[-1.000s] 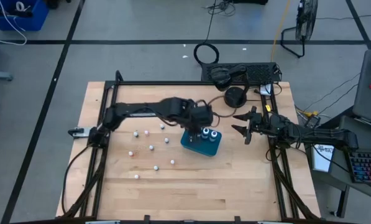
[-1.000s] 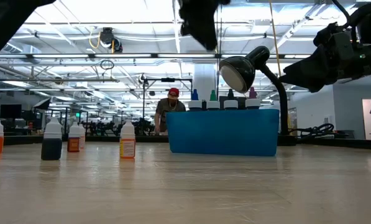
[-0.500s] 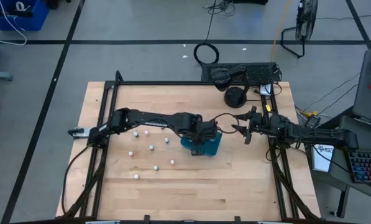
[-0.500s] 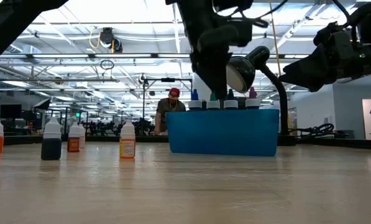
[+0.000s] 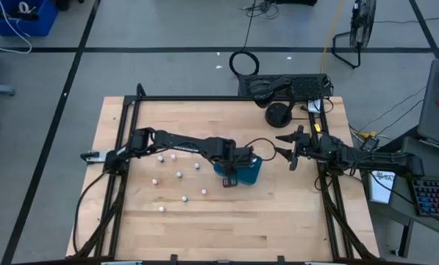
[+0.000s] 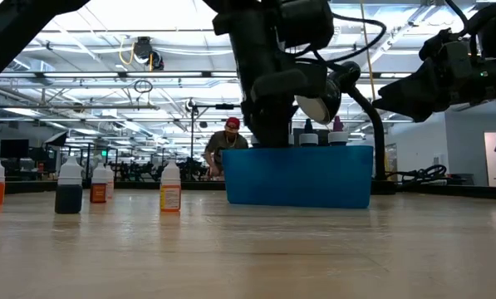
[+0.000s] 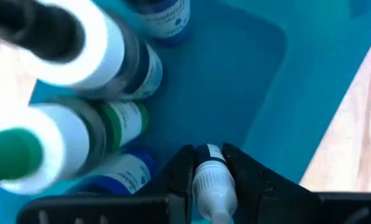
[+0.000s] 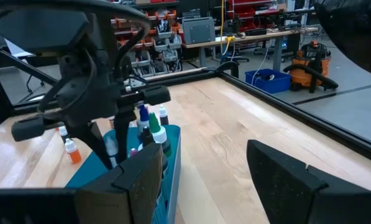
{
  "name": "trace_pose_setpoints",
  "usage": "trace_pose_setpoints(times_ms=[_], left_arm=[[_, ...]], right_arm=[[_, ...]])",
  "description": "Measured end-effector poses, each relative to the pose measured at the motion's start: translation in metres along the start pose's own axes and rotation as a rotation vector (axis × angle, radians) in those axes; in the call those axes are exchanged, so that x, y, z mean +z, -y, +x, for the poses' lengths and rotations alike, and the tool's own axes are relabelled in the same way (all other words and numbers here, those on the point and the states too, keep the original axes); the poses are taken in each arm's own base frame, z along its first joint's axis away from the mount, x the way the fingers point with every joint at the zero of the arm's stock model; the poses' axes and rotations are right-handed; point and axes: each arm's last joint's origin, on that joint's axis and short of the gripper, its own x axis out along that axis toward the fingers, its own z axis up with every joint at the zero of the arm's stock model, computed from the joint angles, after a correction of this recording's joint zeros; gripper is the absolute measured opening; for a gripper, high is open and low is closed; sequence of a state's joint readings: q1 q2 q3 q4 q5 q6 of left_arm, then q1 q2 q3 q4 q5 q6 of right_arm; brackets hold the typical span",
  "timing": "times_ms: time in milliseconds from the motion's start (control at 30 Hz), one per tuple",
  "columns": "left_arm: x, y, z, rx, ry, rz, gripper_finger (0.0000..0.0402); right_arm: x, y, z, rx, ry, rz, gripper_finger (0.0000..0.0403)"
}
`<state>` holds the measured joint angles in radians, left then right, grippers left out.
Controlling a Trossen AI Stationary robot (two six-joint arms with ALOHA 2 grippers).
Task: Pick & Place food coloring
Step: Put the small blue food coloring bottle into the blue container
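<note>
**Right now: left gripper holding a bottle down inside the teal box**

Near the middle of the high view, the left gripper (image 5: 232, 177) is reaching down into the teal box (image 5: 253, 174), which is sitting on the wooden tabletop (image 5: 278, 221) slightly right of centre. Its fingers (image 7: 179, 177) are clenching the neck of one small white-capped bottle (image 7: 211, 180), which the left wrist view is showing low in the frame, inside the box. Other food coloring bottles (image 7: 120, 121) are standing in the box beside it, at the left of that frame, with blue and green labels showing. In the low view, the arm is covering the left end of the box, and two white caps (image 6: 324, 138) are poking above its rim at centre right.

More loose bottles (image 5: 179, 174) are standing scattered on the tabletop left of the box, well apart from it; in the low view, five of them (image 6: 69, 188) are lining up at the left edge.

Meanwhile the right gripper (image 5: 293, 149) is hovering to the right of the box, clear of it, fingers (image 8: 278, 174) spread and holding nothing. A black desk lamp (image 5: 278, 115) is sitting above the box in the high view. A person (image 6: 224, 146) is visible far back in the room.
</note>
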<state>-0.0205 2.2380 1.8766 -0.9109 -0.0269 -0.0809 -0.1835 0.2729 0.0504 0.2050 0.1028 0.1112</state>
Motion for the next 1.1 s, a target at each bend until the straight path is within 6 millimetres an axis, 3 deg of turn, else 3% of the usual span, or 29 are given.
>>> trace_pose_setpoints(times_ms=[933,1100], left_arm=[[-0.0047,0.0047,0.0068,-0.04,-0.013,-0.018,0.0065],[-0.004,0.0049,-0.0018,-0.049,-0.06,0.005,0.0065]], right_arm=[[0.0,0.0,0.0,0.0,0.0,0.0,0.0224],[0.0,0.0,0.0,0.0,0.0,0.0,0.0224]])
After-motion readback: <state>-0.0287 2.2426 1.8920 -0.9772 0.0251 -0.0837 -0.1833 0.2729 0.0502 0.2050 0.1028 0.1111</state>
